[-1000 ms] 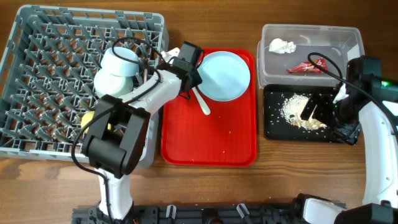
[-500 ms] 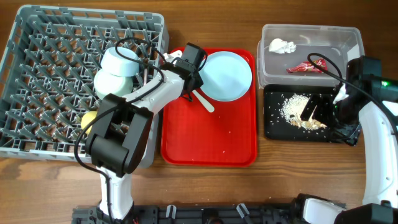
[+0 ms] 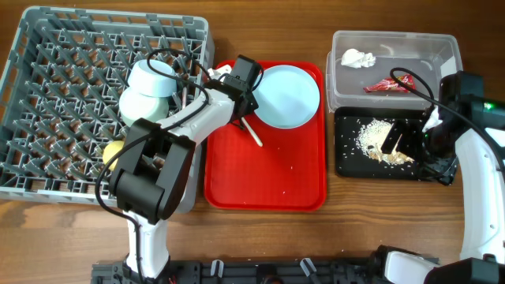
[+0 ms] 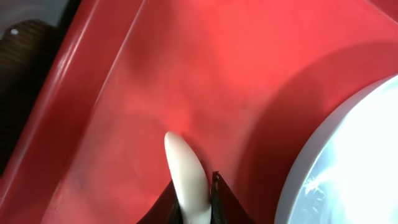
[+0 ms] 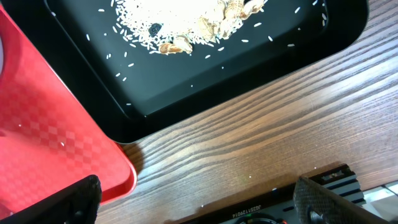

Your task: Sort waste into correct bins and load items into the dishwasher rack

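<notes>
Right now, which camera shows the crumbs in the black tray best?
The overhead view: it shows the whole scatter of crumbs in the black tray. The right wrist view shows them closer, but cut off at its top edge. The left wrist view shows none.

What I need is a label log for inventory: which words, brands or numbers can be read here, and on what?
Black rail at the table edge: a line of small white print, too small to read.
Red candy wrapper: any print is too small to read.
White plastic utensil in the left tool: no marking shows.
No other text.
</notes>
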